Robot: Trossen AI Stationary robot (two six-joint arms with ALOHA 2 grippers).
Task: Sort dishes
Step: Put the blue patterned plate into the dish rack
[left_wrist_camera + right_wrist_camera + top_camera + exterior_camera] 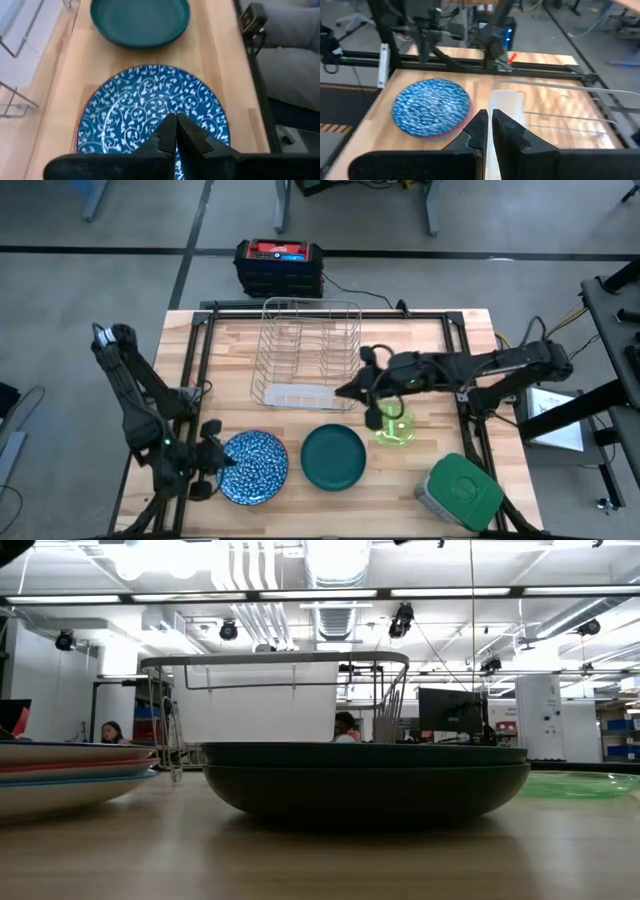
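Observation:
A blue-patterned plate lies on top of a stack at the table's near left; a red rim shows under it, and the stack also shows in the low view. A dark green plate rests flat on the table to its right. A translucent neon-green plate lies right of that. My left gripper is shut over the blue plate's left part. My right gripper is shut and empty, above the white tray at the wire rack's front. My left gripper's shut fingers point across the blue plate from the table's left side, over its left part. I cannot tell whether they touch the plate.
The silver wire rack stands at the far middle with its white tray in front. A grey container with a green lid sits at the near right corner. A black box with a red top stands beyond the far edge.

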